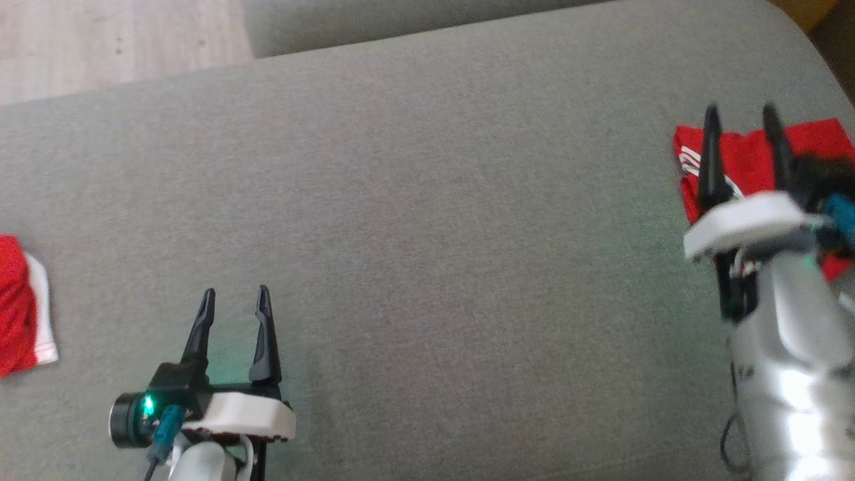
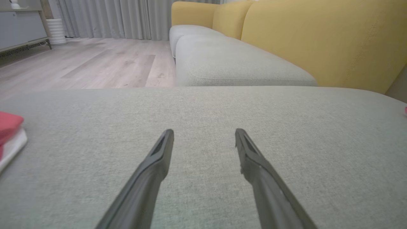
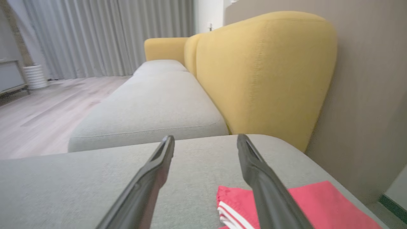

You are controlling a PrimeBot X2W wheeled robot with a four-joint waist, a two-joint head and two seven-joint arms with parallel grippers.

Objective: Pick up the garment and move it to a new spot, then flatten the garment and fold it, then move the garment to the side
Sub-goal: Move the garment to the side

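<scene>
Both grippers open; folded red fabric garment with white stripes [image 3: 311, 200] lies at the right end of the wide grey fabric cushion [image 1: 427, 234].
Right gripper [image 1: 740, 113] hangs over the garment, fingers spread, nothing between them. Head view is blurred there, so I can't tell if the tips touch the cloth. My right arm covers the garment's near part and the frame cuts its right side, so I don't get its full outline. Left gripper [image 1: 236, 291] is spread too, over bare cushion, well apart from the garment. A second red cloth with a white edge [image 1: 13, 314] lies far left, cut off; can't tell what it is.
</scene>
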